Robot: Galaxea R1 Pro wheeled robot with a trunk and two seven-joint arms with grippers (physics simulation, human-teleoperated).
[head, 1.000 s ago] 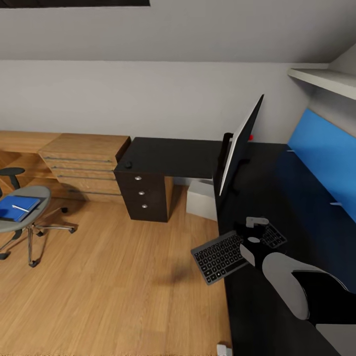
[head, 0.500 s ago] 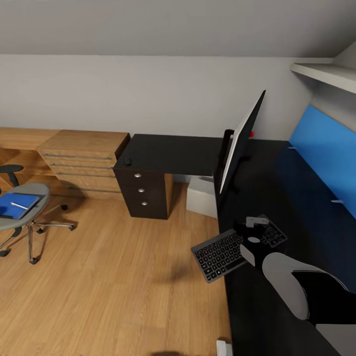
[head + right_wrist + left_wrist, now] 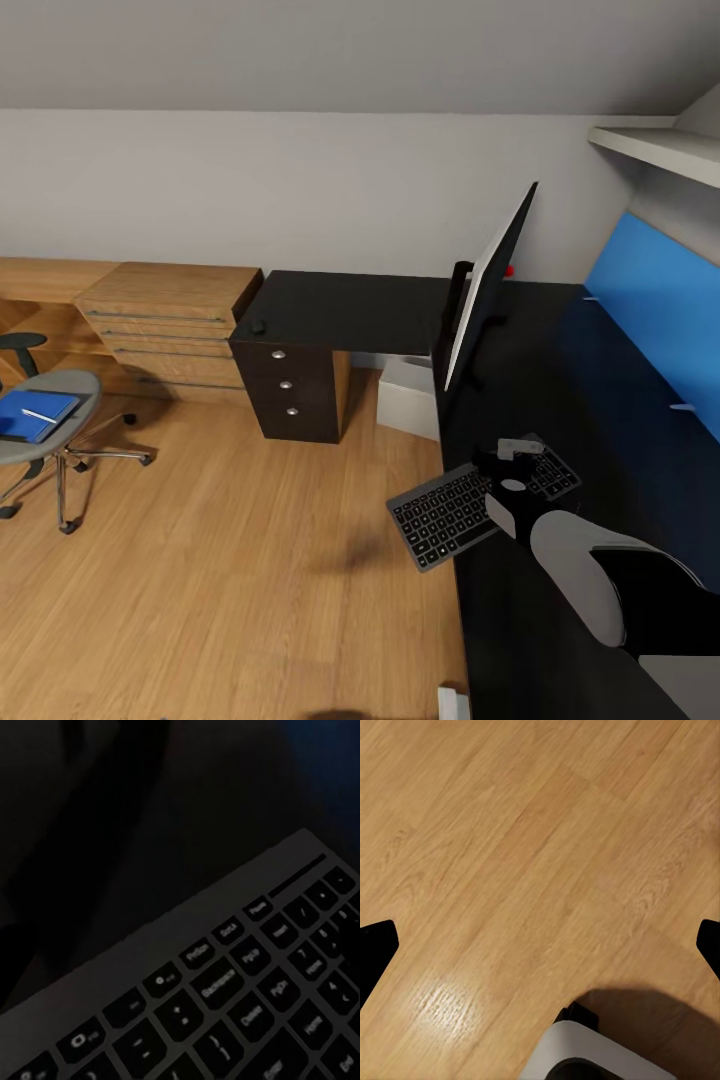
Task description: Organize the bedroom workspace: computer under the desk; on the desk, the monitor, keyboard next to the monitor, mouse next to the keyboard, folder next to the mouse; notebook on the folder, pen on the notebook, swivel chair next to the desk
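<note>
The right hand (image 3: 512,462) sits over the keyboard (image 3: 450,512); its grip I cannot tell. The keyboard overhangs the bench (image 3: 560,400) and could tip off.

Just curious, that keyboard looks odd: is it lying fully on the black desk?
No. The keyboard lies partly on the desk; its near end juts past the edge over the wooden floor.

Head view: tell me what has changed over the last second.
Only the camera shifted, early in that second: the whole room slid slightly in the picture, then held. The right gripper stays over the keyboard, which still overhangs the desk edge. The monitor, mouse, and the chair with the folder have not moved.
</note>
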